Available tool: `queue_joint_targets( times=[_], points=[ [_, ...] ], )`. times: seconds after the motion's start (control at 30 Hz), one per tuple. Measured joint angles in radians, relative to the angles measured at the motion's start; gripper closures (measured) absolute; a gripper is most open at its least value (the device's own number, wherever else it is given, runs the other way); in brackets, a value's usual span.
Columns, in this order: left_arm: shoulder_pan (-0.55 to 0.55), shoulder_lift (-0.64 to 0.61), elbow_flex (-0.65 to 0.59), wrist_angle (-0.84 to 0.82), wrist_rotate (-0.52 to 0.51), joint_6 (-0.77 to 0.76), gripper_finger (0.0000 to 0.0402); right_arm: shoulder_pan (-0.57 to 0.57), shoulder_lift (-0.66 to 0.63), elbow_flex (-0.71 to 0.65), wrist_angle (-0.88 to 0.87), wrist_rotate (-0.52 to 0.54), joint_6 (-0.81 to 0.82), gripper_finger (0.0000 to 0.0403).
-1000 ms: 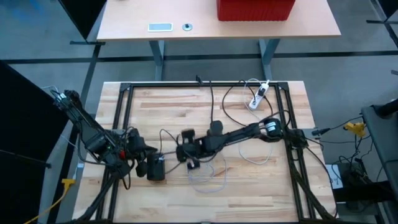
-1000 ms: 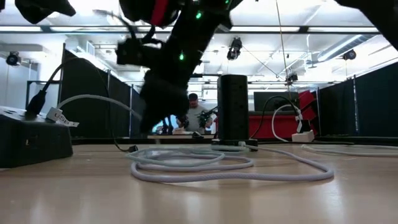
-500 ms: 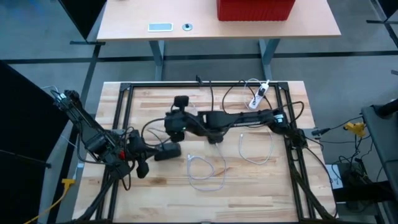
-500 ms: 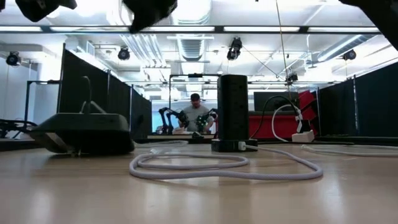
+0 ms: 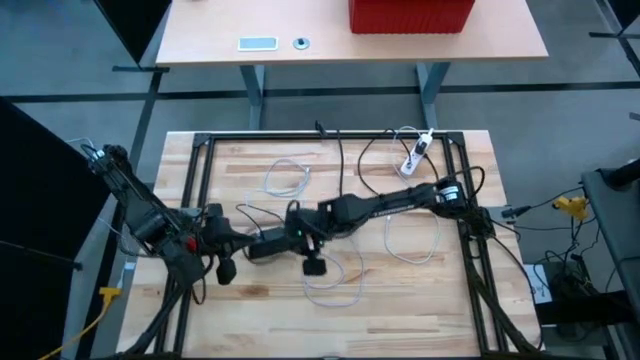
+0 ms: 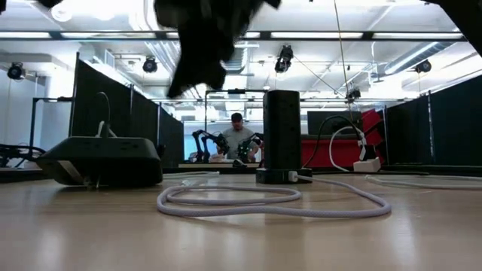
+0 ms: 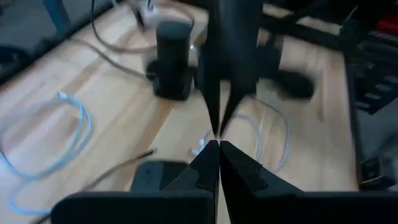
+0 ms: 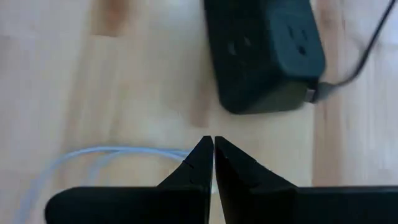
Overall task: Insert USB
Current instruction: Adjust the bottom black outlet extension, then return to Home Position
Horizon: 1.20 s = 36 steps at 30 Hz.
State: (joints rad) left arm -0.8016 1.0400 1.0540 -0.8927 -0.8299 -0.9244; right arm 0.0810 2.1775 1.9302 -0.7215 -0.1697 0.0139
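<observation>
Nearest on the wooden table (image 5: 420, 320) lies a loose white USB cable (image 5: 335, 285), the task's thing as I judge it. It is coiled just right of centre and nothing holds it. It looks light and limp, so the cord will flop and trail if lifted. The place to pinch is the stiff plug shell at its end, not the cord, though which end carries the plug is too small to tell.

Just beyond it the right gripper (image 8: 213, 146) hangs over bare wood with its fingers pressed together and empty. A strand of white cable is on one side of it and the black outlet box (image 5: 265, 245) is on the other. The left gripper (image 7: 219, 144) waits at the left, beside that box, its fingers likewise pinched together on nothing.

Farther back, 1 black tower power strip (image 6: 282, 135) stands upright mid-table. A 2nd white cable (image 5: 410, 240) lies to the right, and a 3rd (image 5: 285, 180) lies at the far left. 1 white power strip (image 5: 415, 155) sits by the far edge.

By count there are 3 white cables, 1 outlet box, 1 tower and 2 arms. A person (image 6: 237, 139) sits in the room behind.
</observation>
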Motion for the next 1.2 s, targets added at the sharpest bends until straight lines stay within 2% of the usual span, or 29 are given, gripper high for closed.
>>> queue_joint_targets(
  times=[0.37,0.5,0.57,0.63,0.77,0.93,1.2],
  points=[
    [0.001,-0.008,0.279,-0.065,-0.059,0.241,0.0402,-0.026,0.070,-0.173,0.188,0.094,-0.051,0.0403],
    [0.019,-0.008,0.322,-0.067,-0.127,0.286,0.0402,-0.032,0.164,-0.098,0.358,0.092,-0.013,0.0403],
    [0.027,-0.009,0.335,-0.067,-0.129,0.291,0.0402,-0.031,0.168,-0.039,0.424,0.085,0.026,0.0403],
    [0.030,-0.011,0.340,-0.068,-0.129,0.292,0.0402,-0.023,0.145,0.011,0.468,0.091,-0.008,0.0403],
    [0.029,-0.014,0.337,-0.075,-0.107,0.275,0.0402,-0.017,0.121,0.054,0.398,0.121,-0.115,0.0403],
    [0.029,-0.003,0.323,-0.081,-0.093,0.235,0.0402,-0.049,0.119,0.046,0.135,0.130,-0.119,0.0403],
    [-0.011,-0.001,0.314,-0.084,-0.113,0.196,0.0402,0.016,-0.084,-0.051,-0.091,0.226,-0.093,0.0403]
  ],
)
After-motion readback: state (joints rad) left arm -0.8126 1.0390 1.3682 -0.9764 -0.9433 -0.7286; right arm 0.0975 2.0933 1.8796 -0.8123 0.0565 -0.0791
